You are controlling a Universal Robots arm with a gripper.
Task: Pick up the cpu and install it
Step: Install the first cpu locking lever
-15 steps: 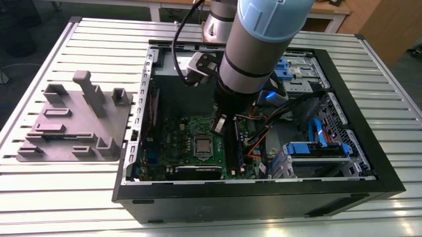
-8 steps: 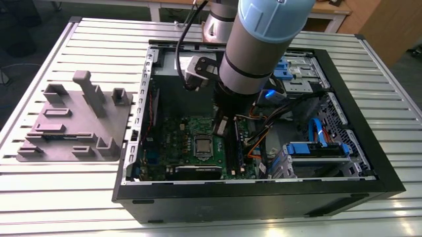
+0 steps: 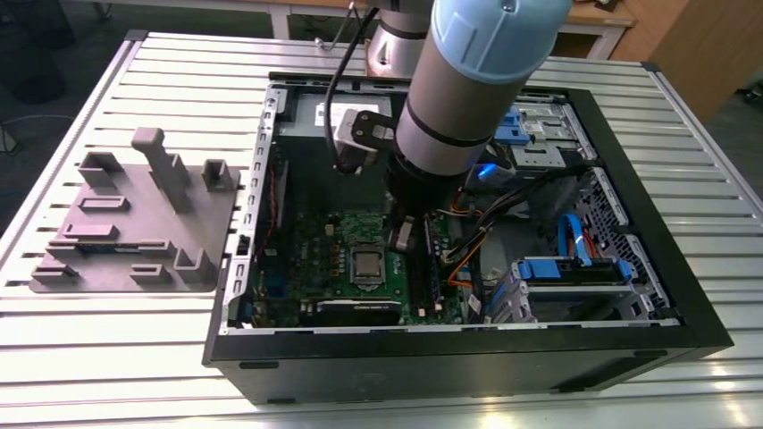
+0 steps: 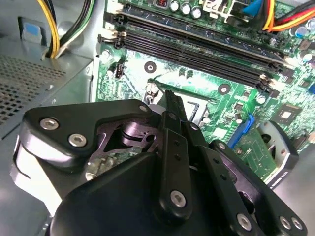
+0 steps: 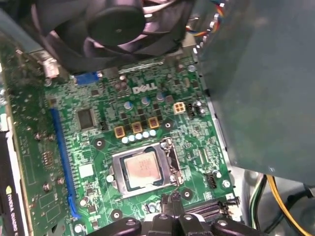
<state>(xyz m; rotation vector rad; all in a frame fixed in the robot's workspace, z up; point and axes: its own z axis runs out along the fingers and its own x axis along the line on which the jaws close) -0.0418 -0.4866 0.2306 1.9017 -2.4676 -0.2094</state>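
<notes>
Exterior view, from its left: a grey tray (image 3: 131, 223) sits on the counter (image 3: 120, 357), well apart from the work. Next is the open case (image 3: 477, 362) with the green board (image 3: 316, 246) flat inside. The cpu (image 3: 367, 264) lies in its socket (image 5: 117, 173) on that board, silvery top up, not in the claw. Just to the exterior view's right of it, my arm (image 3: 465, 89) reaches into the case, with a bundle of cables (image 3: 467, 255) beyond.

In the first wrist view the claw (image 5: 172, 201) hangs just beside the socket frame, on the side toward the memory slots (image 4: 197, 46). Its tips look pressed together, with nothing between them.

I see three ways this could go wrong:
- The tips are very near the frame and the small parts around it. If I drop off line, I could scrape the board or catch the frame.
- Pressing unevenly on the chip could tilt it and, I judge, harm the contacts beneath.
- The cables run close to the wrist, and a swing toward them could snag one.
</notes>
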